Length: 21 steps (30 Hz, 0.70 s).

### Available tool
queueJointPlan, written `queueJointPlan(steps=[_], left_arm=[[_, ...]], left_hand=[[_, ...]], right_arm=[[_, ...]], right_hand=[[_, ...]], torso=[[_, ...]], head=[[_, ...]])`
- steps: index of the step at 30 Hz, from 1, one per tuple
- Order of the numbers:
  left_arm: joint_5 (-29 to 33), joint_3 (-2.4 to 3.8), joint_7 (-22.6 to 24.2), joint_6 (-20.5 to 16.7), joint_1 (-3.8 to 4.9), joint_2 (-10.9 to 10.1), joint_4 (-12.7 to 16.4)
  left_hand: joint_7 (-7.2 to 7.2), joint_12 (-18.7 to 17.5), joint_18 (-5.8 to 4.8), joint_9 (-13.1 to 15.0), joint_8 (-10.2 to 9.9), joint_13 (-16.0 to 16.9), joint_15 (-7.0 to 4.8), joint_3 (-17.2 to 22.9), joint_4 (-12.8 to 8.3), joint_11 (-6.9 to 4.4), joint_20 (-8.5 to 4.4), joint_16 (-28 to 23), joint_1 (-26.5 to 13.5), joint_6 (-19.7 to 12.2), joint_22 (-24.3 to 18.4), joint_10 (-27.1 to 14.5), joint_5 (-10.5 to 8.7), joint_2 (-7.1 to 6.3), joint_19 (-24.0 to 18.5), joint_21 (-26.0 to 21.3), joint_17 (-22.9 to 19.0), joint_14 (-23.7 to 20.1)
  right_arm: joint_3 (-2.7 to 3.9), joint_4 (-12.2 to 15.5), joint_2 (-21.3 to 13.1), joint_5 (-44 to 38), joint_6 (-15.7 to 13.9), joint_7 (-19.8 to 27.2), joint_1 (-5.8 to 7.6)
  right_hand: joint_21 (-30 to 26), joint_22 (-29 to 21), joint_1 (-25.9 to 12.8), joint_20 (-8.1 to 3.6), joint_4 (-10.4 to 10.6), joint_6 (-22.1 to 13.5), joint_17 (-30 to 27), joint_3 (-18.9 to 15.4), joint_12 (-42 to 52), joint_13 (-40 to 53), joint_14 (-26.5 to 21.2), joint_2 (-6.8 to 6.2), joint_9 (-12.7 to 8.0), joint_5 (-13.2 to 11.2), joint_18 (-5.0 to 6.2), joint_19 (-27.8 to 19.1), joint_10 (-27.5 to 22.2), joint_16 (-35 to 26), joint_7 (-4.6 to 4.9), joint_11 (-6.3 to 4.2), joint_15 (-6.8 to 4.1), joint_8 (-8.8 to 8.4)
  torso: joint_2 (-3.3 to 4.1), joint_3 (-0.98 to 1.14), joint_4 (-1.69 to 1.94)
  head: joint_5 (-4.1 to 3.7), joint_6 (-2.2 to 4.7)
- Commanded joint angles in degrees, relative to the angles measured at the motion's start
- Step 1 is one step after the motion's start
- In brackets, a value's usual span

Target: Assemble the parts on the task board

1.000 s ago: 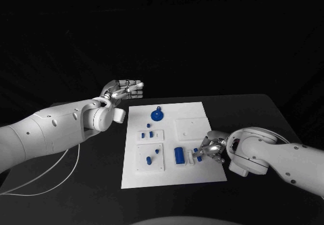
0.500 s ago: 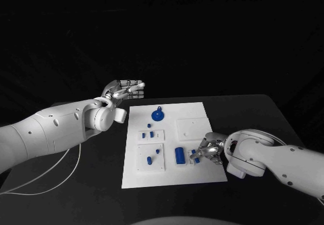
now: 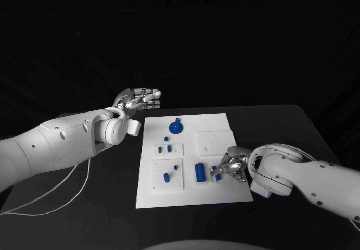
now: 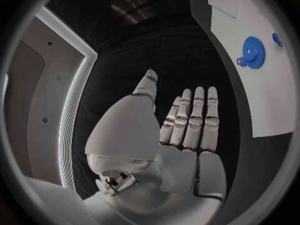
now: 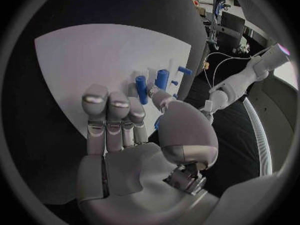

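Centrally, the task board [image 3: 214,130] is laid on the black table [image 3: 300,125]. Left hand [image 3: 139,99] is raised off its far-left corner, fingers straight, holding nothing. Right hand [image 3: 231,165] is placed beside a blue cylinder [image 3: 200,172]; grip indeterminable.

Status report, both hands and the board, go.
Left hand open, off the board. Right hand at blue cylinder, grip unclear. Nothing blocking.

Task board [image 3: 225,122] far right corner bare, blue gear [image 3: 175,128] near its far left edge, blue parts crowding its near half, right hand [image 3: 230,167] over the near right edge by a blue cylinder [image 3: 200,172], left hand [image 3: 139,99] raised beyond the far left corner, off the board.
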Motion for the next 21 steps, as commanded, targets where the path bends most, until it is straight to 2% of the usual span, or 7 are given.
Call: queueJointPlan(steps=[1,7,11,17,21], left_arm=[[-0.20,0.04,0.34,0.70,0.01,0.03,0.10],[-0.20,0.04,0.34,0.68,0.01,0.02,0.13],[-0.20,0.04,0.33,0.65,0.01,0.01,0.15],[-0.20,0.04,0.31,0.62,0.01,0.04,0.17],[-0.22,0.04,0.27,0.56,0.02,0.04,0.18]], left_hand=[[0.15,-0.24,-0.04,0.02,-0.02,-0.05,0.39,-0.18,0.00,0.39,-0.20,-0.31,-0.17,0.40,-0.02,-0.20,-0.23,0.15,0.26,-0.05,-0.08,-0.13],[0.15,-0.24,-0.04,0.02,-0.02,-0.05,0.39,-0.18,0.00,0.39,-0.20,-0.31,-0.17,0.40,-0.02,-0.20,-0.23,0.15,0.26,-0.05,-0.08,-0.13],[0.12,-0.24,-0.08,0.01,-0.05,-0.05,0.38,-0.11,-0.01,0.37,-0.21,-0.30,-0.06,0.47,-0.03,-0.22,-0.26,0.12,0.25,-0.07,-0.08,-0.12],[0.12,-0.24,-0.08,0.01,-0.05,-0.05,0.38,-0.11,-0.01,0.37,-0.21,-0.30,-0.06,0.47,-0.03,-0.22,-0.26,0.12,0.25,-0.07,-0.08,-0.12],[0.33,-0.24,-0.09,0.00,-0.06,-0.05,0.52,-0.09,0.05,0.51,-0.24,-0.31,-0.03,0.14,-0.03,-0.29,-0.28,0.03,0.27,-0.06,-0.09,-0.14]], right_arm=[[-0.02,-0.14,0.15,-0.15,0.14,0.07,-0.08],[-0.10,-0.57,0.37,-0.09,0.32,0.10,-0.15],[-0.14,-0.69,0.44,0.02,0.11,0.18,-0.19],[-0.17,-0.62,0.48,0.17,-0.18,0.26,-0.20],[-0.18,-0.55,0.48,0.24,-0.46,0.32,-0.20]], right_hand=[[-0.08,-0.04,0.49,-0.07,-2.89,0.29,0.04,2.40,-0.01,0.02,0.03,0.16,-0.09,-0.13,-0.05,3.11,0.05,-0.28,-0.24,-0.33,-0.17,0.22],[-0.06,-0.08,0.27,-0.14,-2.06,0.72,0.14,1.09,-0.02,0.06,0.05,-0.13,-0.67,-0.13,-0.09,3.11,0.04,-0.28,-0.40,-0.38,-0.23,0.23],[0.04,-0.08,0.33,-0.16,1.34,1.65,0.21,-2.54,0.15,0.15,0.05,-1.91,-1.32,0.09,-0.05,3.11,0.07,-0.22,-0.53,-0.42,-0.27,0.19],[-0.02,-0.18,1.38,-0.19,4.59,2.01,0.23,-3.83,0.10,0.13,0.07,-3.42,-1.77,-0.10,-0.07,3.11,0.09,-0.30,-0.49,-0.40,-0.27,0.22],[-0.02,-0.22,1.65,-0.26,5.92,2.11,0.31,-4.32,0.06,0.14,0.02,-4.00,-1.81,-0.20,-0.10,3.12,0.13,-0.35,-0.48,-0.43,-0.31,0.21]], torso=[[0.00,0.00,-0.03],[0.00,0.01,-0.06],[0.00,0.03,-0.05],[-0.01,0.03,-0.07],[-0.02,0.03,-0.06]], head=[[0.05,-0.02],[0.09,-0.07],[-0.11,0.00],[-0.03,-0.02],[-0.02,-0.02]])
